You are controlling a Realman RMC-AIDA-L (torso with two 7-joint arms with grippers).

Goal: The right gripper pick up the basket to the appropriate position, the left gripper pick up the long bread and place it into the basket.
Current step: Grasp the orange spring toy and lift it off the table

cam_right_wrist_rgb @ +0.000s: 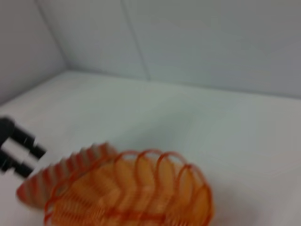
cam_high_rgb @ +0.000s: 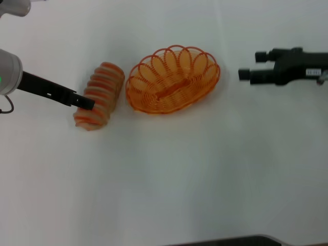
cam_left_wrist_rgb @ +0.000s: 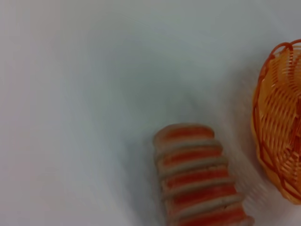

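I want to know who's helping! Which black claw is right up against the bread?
The left claw: its tip is against the long bread. The right claw hangs apart, beyond the basket.

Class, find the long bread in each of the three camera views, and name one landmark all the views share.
Head view: the long bread lies left of centre, the left tool at its side.
Left wrist view: it fills the bottom middle, cut off by the edge.
Right wrist view: lower left, partly behind the basket.
Shared landmark: the basket beside it.
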